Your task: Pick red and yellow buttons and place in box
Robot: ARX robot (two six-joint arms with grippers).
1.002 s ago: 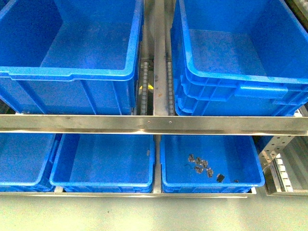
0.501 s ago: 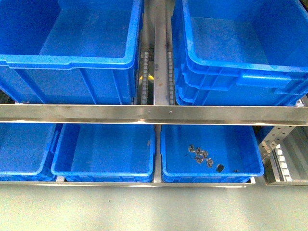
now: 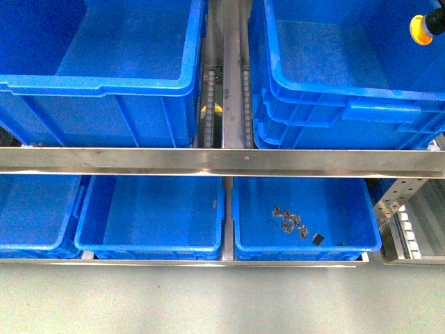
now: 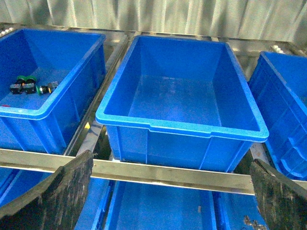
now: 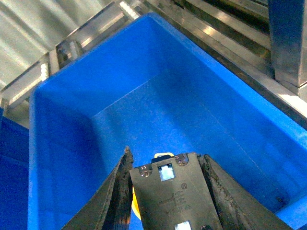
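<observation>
My right gripper [image 5: 165, 160] is shut on a yellow button [image 5: 168, 191], its black body clamped between the two fingers and its yellow cap showing beside them. In the front view the yellow button [image 3: 421, 30] enters at the far right edge, above the box [image 3: 334, 104], the blue crate with doubled rims at upper right. The right wrist view looks down into that box [image 5: 62, 110], whose floor is bare. My left gripper [image 4: 168, 191] is open and empty, hanging before a shelf rail. A bit of a red button shows at the left edge of the left wrist view.
A single-rimmed blue crate [image 3: 104, 87] stands at upper left. A steel shelf rail [image 3: 222, 162] crosses the front view. Lower crates sit beneath; one [image 3: 348, 249] holds several small dark parts [image 3: 290, 223]. In the left wrist view a far crate [image 4: 29, 112] holds green-capped switches [image 4: 26, 85].
The yellow button in my right gripper has come into the front view at the upper right edge, over the box. The view shifted slightly, crates sitting higher in frame.
</observation>
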